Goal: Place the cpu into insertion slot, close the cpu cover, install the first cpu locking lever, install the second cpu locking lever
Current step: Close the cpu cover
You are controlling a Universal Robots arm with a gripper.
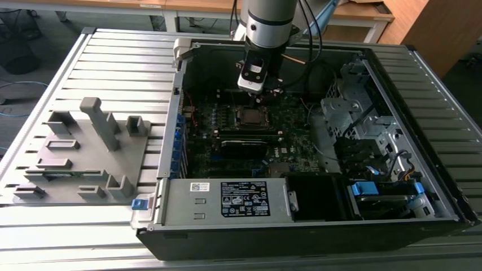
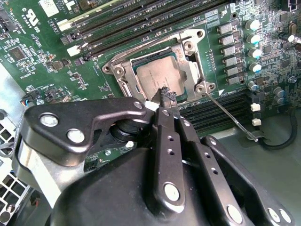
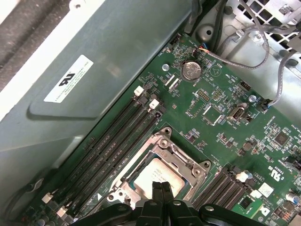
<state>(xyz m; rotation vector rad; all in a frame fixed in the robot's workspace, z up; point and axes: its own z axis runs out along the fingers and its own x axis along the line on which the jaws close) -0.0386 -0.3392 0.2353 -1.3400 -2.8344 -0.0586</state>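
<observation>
Black linkage bars of the gripper [image 2: 166, 94] crowd the second wrist view. Its two fingers [image 2: 164, 132] are clenched together with nothing visible between them. Their tips sit at the near edge of the cpu [image 2: 157, 75], though actual contact cannot be confirmed. The cpu lies seated in the insertion slot [image 2: 114, 70], dull grey top facing up. The cpu cover [image 2: 190, 59] lies flat around the chip, its square cut-out framing the metal top. A thin wire locking lever [image 2: 230, 115] juts from one corner of the socket and runs out across the neighbouring memory slots [image 2: 155, 19]; whether it is latched cannot be told.

In the first wrist view, the closed gripper [image 3: 162, 184] hangs over the cpu [image 3: 148, 176], ringed by the cover [image 3: 186, 162], on the green circuit board [image 3: 221, 132] beside long black memory slots [image 3: 117, 136] and near a coin cell [image 3: 191, 70].

In the exterior view, the arm [image 1: 269, 22] reaches down into an open computer case [image 1: 452, 214] lying on a slatted table [image 1: 113, 51]. The gripper [image 1: 260, 97] is poised just above the cpu [image 1: 251, 116]. A grey fixture [image 1: 83, 152] rests on the table at the exterior view's left.
</observation>
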